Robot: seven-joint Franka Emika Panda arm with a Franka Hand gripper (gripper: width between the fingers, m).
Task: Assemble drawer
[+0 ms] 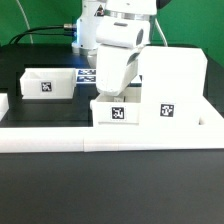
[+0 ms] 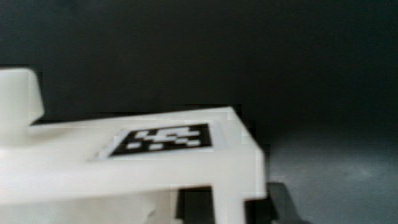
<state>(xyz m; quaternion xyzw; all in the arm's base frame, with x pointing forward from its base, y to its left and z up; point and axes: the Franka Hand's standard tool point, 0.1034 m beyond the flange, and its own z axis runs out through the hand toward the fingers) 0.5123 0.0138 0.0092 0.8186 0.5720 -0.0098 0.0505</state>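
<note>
The tall white hollow shell [image 1: 172, 82] stands at the exterior view's right, behind the border rail, with a tag low on its front. One small white tray [image 1: 48, 82] with a tag sits at the left. My gripper [image 1: 116, 88] reaches down onto a second tagged tray [image 1: 118, 112], which sits close against the shell's left side. In the wrist view this tray [image 2: 164, 140] shows its tag and a knob [image 2: 15, 100]. My gripper [image 2: 240, 207] is shut on the tray's wall, with a dark finger on either side. Whether the tray touches the table is hidden.
The long low white border rail [image 1: 60, 138] runs along the front of the black table. The marker board [image 1: 86, 72] lies behind the arm, mostly hidden by it.
</note>
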